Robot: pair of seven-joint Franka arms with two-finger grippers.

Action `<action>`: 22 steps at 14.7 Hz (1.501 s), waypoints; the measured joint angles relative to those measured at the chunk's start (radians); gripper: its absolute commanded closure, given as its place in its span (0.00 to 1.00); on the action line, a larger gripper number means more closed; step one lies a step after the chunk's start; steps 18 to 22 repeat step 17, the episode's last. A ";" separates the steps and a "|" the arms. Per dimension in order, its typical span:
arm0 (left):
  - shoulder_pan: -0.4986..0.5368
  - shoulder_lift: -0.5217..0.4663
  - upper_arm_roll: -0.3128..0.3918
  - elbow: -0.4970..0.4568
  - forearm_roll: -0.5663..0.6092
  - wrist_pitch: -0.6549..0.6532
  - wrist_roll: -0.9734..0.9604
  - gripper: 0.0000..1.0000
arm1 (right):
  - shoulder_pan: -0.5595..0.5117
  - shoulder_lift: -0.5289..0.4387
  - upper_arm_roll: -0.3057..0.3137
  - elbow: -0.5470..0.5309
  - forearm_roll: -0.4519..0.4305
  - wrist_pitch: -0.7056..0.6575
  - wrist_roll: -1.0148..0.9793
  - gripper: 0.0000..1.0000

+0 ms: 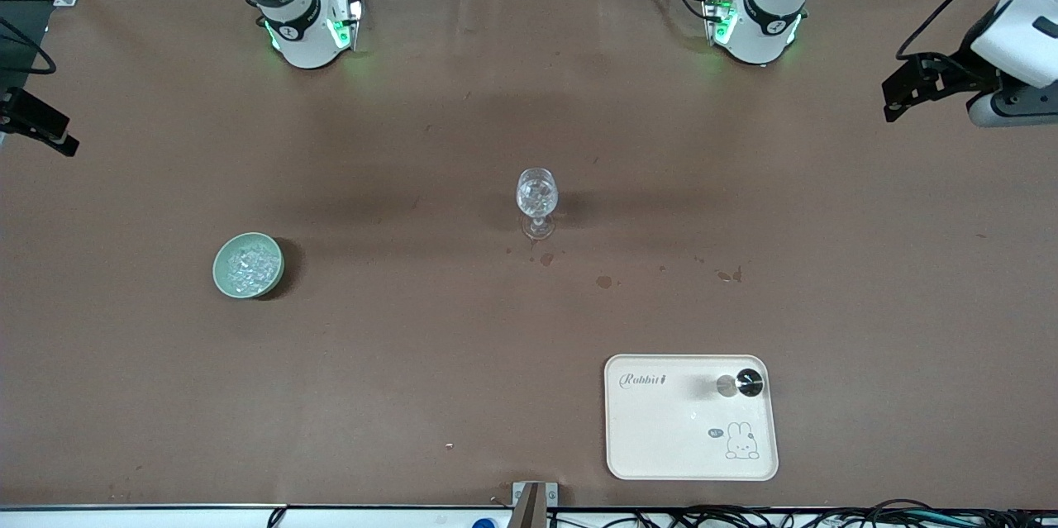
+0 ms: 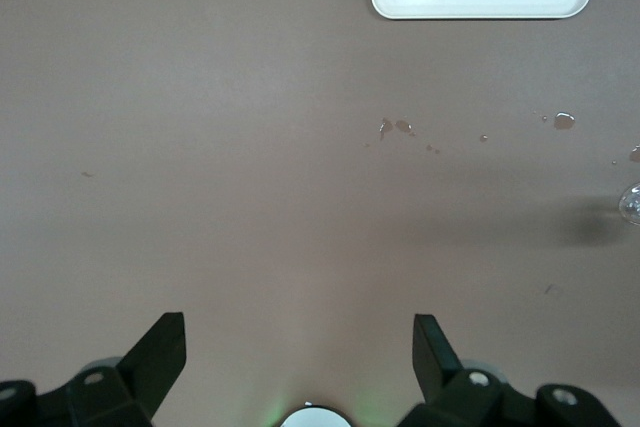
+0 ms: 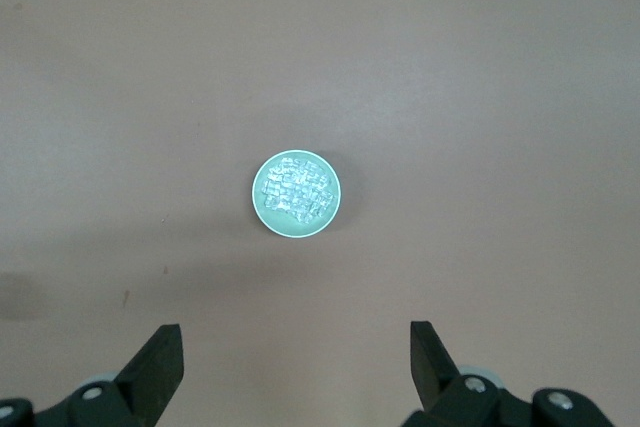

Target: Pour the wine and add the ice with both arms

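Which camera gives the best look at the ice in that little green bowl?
The right wrist view: it looks straight down on the bowl, its ice in full sight. The front view shows it smaller, from a slant. The left wrist view misses it.

The brown counter (image 1: 413, 363) is seen whole from a high front camera facing both arm bases. Each wrist view looks straight down from well above: the cream rectangular tray (image 1: 661, 429) is shared by the left, the pale-green round bowl (image 1: 221, 274) by the right.
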 measured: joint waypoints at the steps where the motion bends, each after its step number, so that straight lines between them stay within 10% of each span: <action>1: 0.000 -0.021 0.000 -0.031 -0.008 0.016 0.000 0.00 | 0.000 0.002 0.001 0.003 0.000 -0.011 -0.002 0.00; 22: 0.000 -0.090 0.009 -0.156 -0.055 0.105 -0.003 0.00 | 0.041 0.022 0.017 -0.033 0.003 -0.033 -0.093 0.00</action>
